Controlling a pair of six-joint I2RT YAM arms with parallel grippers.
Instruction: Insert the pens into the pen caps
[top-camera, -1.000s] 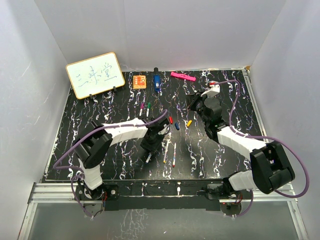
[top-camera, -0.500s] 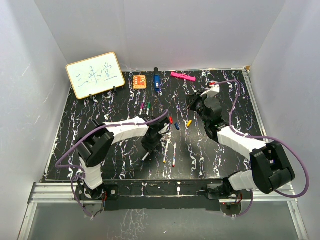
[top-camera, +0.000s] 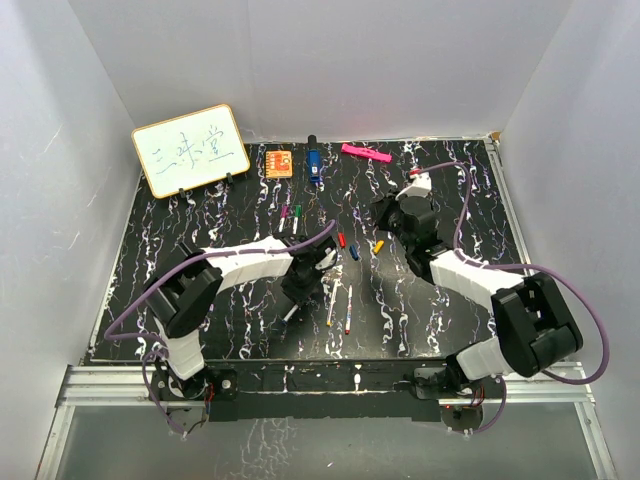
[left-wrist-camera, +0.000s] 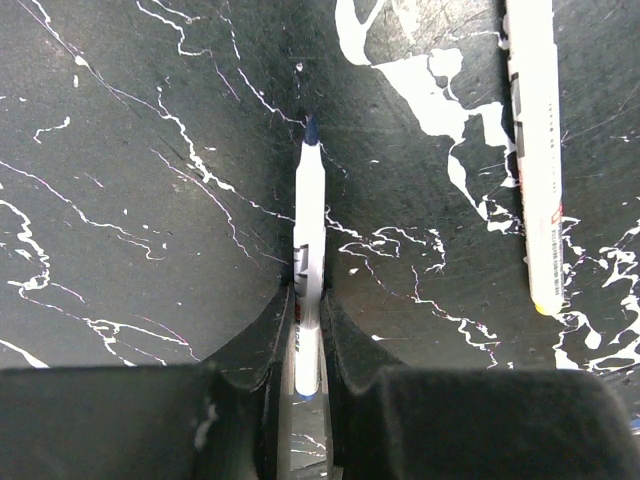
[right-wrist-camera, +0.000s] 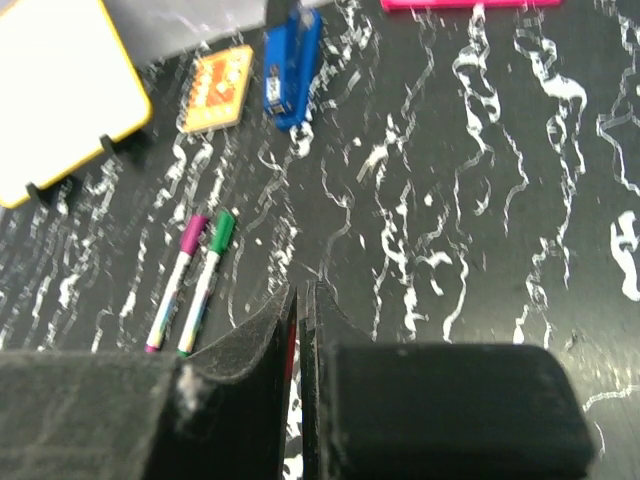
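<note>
My left gripper (top-camera: 300, 288) (left-wrist-camera: 308, 300) is shut on a white pen (left-wrist-camera: 310, 225) with a dark blue tip, held low over the table. Two more uncapped pens (top-camera: 332, 305) (top-camera: 348, 310) lie just to its right; one, with a yellow end (left-wrist-camera: 533, 150), shows in the left wrist view. A red cap (top-camera: 341, 240), a blue cap (top-camera: 355, 253) and a yellow cap (top-camera: 378, 245) lie loose mid-table. A purple-capped pen (right-wrist-camera: 175, 283) and a green-capped pen (right-wrist-camera: 207, 280) lie side by side. My right gripper (top-camera: 383, 214) (right-wrist-camera: 305, 295) is shut, with a thin red sliver in the slit.
A small whiteboard (top-camera: 190, 150) stands at the back left. An orange square block (top-camera: 279, 162), a blue-and-black object (top-camera: 313, 163) and a flat pink bar (top-camera: 365, 153) lie along the back edge. White walls enclose the marbled black table (top-camera: 200, 230).
My right wrist has moved down slightly. My left gripper stays in place with the pen.
</note>
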